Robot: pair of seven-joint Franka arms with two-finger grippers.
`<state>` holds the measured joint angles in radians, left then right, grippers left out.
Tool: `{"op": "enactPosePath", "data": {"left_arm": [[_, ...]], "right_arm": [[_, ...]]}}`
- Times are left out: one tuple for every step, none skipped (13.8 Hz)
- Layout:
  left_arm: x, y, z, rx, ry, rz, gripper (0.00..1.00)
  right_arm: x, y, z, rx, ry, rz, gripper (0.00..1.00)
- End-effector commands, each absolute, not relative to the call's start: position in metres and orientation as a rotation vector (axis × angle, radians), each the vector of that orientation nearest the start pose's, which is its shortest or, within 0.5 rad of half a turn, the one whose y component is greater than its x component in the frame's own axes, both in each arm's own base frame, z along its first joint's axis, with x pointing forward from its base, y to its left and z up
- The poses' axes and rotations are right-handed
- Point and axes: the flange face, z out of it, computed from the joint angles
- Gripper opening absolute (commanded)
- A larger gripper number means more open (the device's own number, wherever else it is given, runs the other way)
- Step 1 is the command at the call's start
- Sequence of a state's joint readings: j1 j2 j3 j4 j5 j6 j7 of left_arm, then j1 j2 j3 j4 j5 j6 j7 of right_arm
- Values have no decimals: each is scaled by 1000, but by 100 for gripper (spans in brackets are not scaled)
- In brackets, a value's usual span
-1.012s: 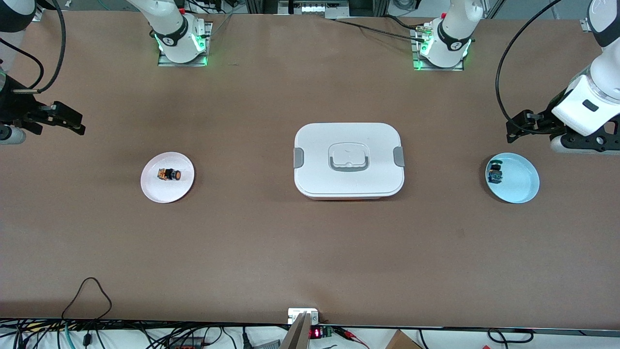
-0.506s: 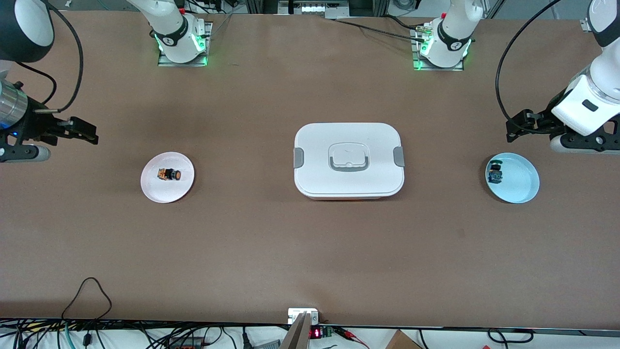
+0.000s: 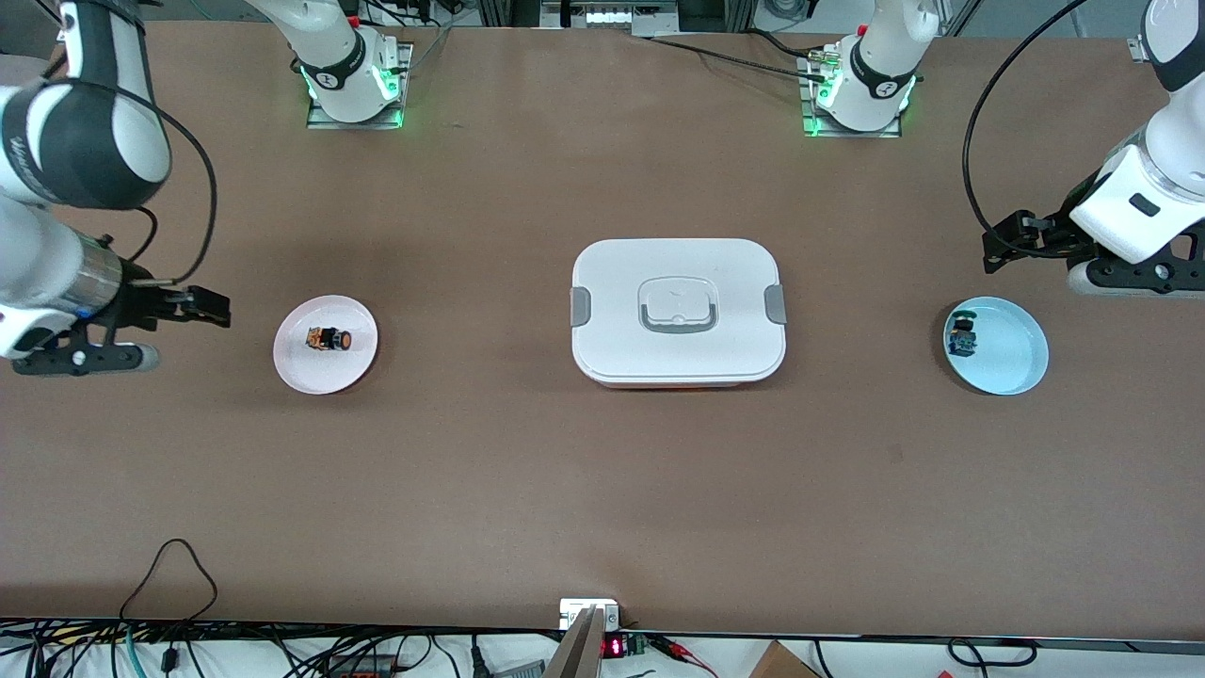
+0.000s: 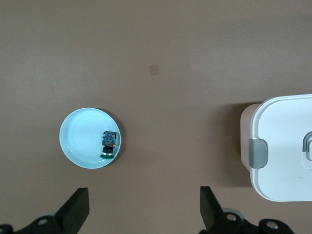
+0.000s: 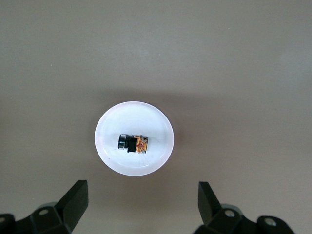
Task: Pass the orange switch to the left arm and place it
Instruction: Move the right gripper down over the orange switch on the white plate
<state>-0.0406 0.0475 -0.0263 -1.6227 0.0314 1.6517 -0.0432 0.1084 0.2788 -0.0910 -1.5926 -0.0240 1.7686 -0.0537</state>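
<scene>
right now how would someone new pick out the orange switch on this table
Start at the big white box mid-table, then go toward the right arm's end to the white plate. The orange switch lies on it: orange body, black cap, unlike the blue, green-capped switch on the pale blue plate.

No legible text or labels.

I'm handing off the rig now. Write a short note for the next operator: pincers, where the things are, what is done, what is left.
Right pincer: open, empty, beside the white plate at the right arm's end.
Left pincer: open, empty, waiting by the blue plate.
Orange switch: lying on the white plate, untouched.
Box: mid-table, lid on, between the plates.
Done: nothing picked.
Left: grasp the switch, pass it between the arms clear of the box, set it down.
</scene>
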Motion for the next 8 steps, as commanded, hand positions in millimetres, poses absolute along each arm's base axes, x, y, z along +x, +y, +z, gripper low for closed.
{"op": "enactPosePath", "data": {"left_arm": [[567, -33, 586, -3090, 63, 27, 100], [567, -33, 586, -3090, 63, 27, 100], [567, -33, 587, -3090, 63, 25, 100], [567, -33, 587, -3090, 63, 25, 100], [567, -34, 587, -3090, 65, 25, 100], [567, -34, 587, -3090, 65, 25, 100], [567, -33, 587, -3090, 63, 25, 100], [567, -33, 587, -3090, 61, 25, 100]], "right_arm": [[633, 18, 430, -3188, -148, 154, 100], [629, 16, 411, -3178, -138, 153, 100], [624, 16, 394, -3176, -138, 141, 100], [619, 17, 378, -3175, -144, 146, 100], [614, 18, 364, -3176, -145, 136, 100], [610, 19, 350, -3175, -151, 119, 100], [604, 18, 335, -3176, -151, 99, 100], [598, 18, 317, -3175, -151, 85, 100]]}}
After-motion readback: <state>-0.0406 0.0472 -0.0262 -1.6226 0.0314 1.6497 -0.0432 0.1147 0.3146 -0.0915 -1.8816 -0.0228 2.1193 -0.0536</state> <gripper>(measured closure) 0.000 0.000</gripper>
